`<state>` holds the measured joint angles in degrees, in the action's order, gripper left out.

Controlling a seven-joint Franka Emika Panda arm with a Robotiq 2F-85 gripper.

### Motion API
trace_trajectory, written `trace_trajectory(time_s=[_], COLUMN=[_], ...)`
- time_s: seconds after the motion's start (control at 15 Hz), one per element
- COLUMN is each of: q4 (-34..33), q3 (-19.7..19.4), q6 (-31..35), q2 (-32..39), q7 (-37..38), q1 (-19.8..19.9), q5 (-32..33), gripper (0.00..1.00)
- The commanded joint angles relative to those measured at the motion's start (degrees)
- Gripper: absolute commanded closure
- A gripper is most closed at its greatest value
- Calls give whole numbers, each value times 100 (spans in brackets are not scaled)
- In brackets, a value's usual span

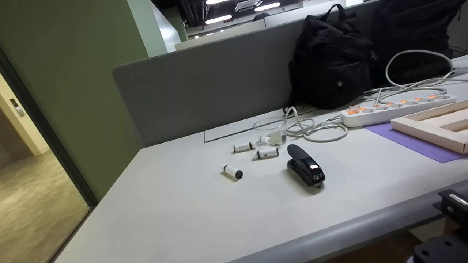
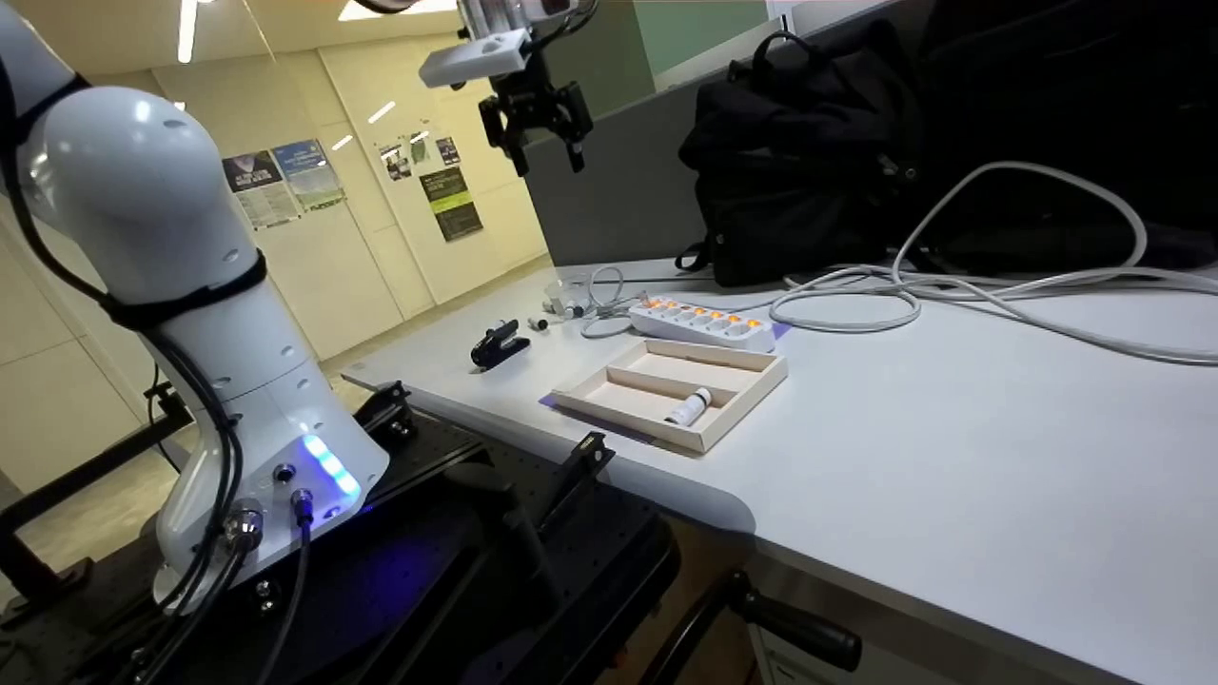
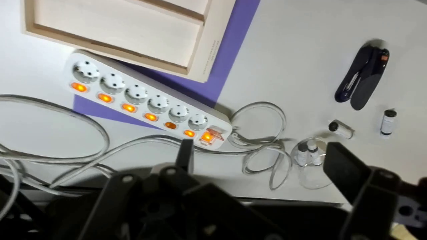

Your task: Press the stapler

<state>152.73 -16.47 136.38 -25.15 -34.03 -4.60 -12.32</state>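
The black stapler [image 1: 306,166] lies on the white table, its rounded top arm raised at an angle above the base. It also shows in an exterior view [image 2: 499,344] near the table's far end, and at the upper right of the wrist view [image 3: 368,78]. My gripper [image 2: 549,164] is open and empty, high above the table and pointing down. It is well apart from the stapler. In the wrist view the open fingers [image 3: 260,146] span the bottom, with the cords and a clear cup seen below between them.
Small white bottles [image 1: 266,153] and a clear cup [image 1: 270,126] lie near the stapler. A white power strip [image 3: 150,100] with looped cords [image 3: 263,150] and a wooden tray [image 2: 747,404] holding a bottle are beside it. Black backpacks [image 2: 790,162] stand along the grey divider [image 1: 208,87].
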Motion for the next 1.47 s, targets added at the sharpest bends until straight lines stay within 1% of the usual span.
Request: trace_trajectory(time_s=[0.0,0.13,0.2,0.27,0.33,0.4,0.53,0.67,0.73,0.8,0.87,0.93,1.07,1.13,1.4], q4=[390,590,659,711,631,623,437,230,85,-74,-182,188,-28,-88,-141], q3=[876,1336,1551,1706,1658,1686,1592,1586,1603,1668,1684,1726,1724,1718,1710], q6=[591,1155,1544,2006,2372,2733,3255,3622,3745,3918,3962,3841,3933,3950,3957], q2=[147,357,538,744,1016,1226,1660,2005,2203,2482,2673,2216,2553,2650,2712], q7=[415,528,576,547,201,63,-607,-1334,-1627,-1638,-1562,-1385,-1451,-1468,-1494], q1=[-517,-970,-1233,-1531,-1964,-2284,-3025,-3522,-3661,-3649,-3599,-3622,-3617,-3609,-3606], q5=[-219,-380,-490,-651,-1036,-1312,-2101,-2728,-2938,-2913,-2772,-2769,-2763,-2763,-2763], gripper=[0,0,21,26,32,41,55,67,76,81,89,70,85,89,89])
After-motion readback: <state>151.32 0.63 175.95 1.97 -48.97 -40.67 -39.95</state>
